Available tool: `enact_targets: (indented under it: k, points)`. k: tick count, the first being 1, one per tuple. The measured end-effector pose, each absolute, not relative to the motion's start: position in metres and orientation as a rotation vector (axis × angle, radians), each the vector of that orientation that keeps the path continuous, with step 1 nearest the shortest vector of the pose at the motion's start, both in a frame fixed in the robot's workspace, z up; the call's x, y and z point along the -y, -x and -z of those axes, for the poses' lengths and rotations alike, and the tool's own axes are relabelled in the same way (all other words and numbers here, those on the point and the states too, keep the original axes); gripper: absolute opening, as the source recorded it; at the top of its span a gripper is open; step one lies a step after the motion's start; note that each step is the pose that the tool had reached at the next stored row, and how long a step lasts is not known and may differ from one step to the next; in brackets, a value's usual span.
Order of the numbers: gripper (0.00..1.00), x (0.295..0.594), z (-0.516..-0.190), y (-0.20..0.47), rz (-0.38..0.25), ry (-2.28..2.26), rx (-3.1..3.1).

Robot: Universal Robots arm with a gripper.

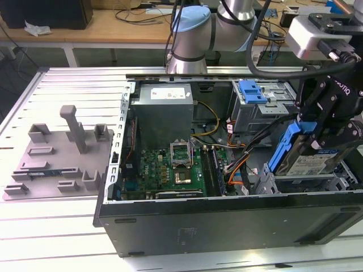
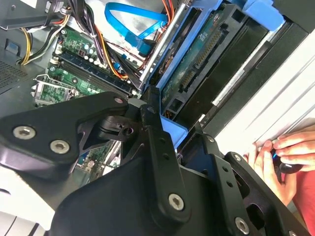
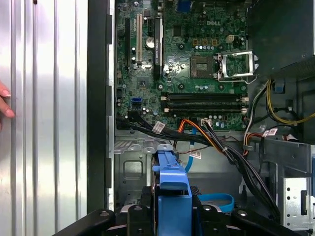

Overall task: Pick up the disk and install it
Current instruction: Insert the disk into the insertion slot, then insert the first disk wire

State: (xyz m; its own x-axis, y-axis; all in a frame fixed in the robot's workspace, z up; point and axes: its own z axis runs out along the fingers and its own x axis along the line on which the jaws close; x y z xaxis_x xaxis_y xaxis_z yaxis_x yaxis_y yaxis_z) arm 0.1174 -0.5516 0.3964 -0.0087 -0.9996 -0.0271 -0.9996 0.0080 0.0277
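Observation:
The disk point(image 1: 311, 163) is a silver drive with a blue-and-white label and a blue rail frame point(image 1: 283, 148). It hangs tilted, steeply on edge, over the metal drive bay point(image 1: 309, 182) at the exterior view's right end of the open computer case. My gripper point(image 1: 315, 135) is shut on it from above. In the second wrist view the disk's green circuit side point(image 2: 196, 55) and blue rail point(image 2: 173, 132) run out from between my black fingers point(image 2: 156, 147). The first wrist view shows the blue rail end point(image 3: 172, 189) above the bay floor point(image 3: 132, 169).
A grey fixture tray point(image 1: 57, 153) with upright posts lies on the slatted table at the exterior view's left. Inside the case are the motherboard point(image 1: 170, 170), power supply point(image 1: 164, 107), cable bundles point(image 3: 221, 145) and a blue latch on a grey cage point(image 1: 252, 92). A person's hand point(image 2: 280, 157) rests beside the case.

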Motion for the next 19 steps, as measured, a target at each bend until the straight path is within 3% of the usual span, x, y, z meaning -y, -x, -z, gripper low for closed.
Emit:
enact_targets:
  k: [4,5,19]
  points:
    - [0.38,0.5516,-0.3959,-0.1174,0.061,-2.211,2.23]
    - [0.44,0.5516,-0.3958,-0.1174,0.061,-2.212,2.23]
    - [0.44,0.5516,-0.3952,-0.1174,0.061,-2.212,2.23]
